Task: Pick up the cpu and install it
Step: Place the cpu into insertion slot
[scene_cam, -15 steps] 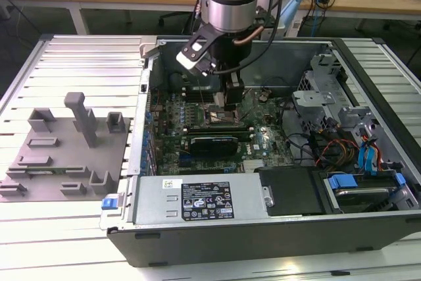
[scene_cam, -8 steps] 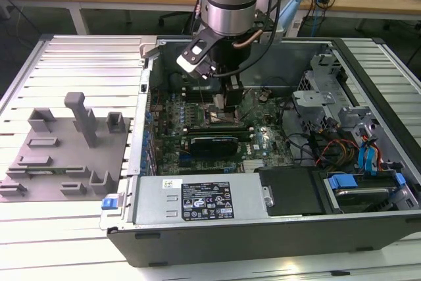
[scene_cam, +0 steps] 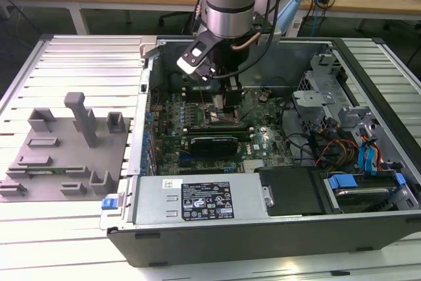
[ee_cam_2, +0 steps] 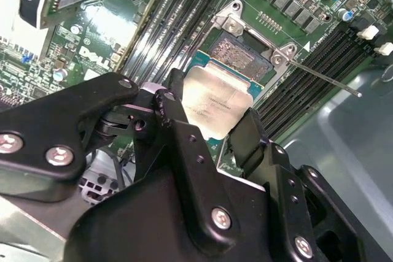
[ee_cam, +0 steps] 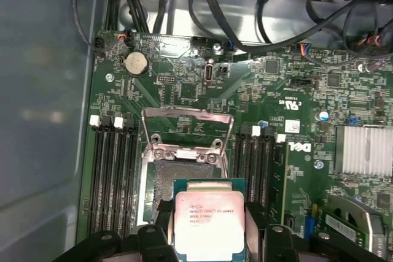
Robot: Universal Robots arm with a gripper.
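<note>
Right now you are pinching the cpu (ee_cam: 209,222) by two opposite edges in the pincer (ee_cam_2: 214,110), holding it level over the open socket (ee_cam: 163,182); the frame (ee_cam: 187,113) is standing flipped up, leaving the seat bare for the chip.

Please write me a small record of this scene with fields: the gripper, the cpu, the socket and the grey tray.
gripper: jaws shut on two opposite sides of the cpu
cpu: held, silvery top showing, partly over the socket, not seated
socket: frame open, contact field bare
tray: grey, upright posts, on the exterior view's left
</note>
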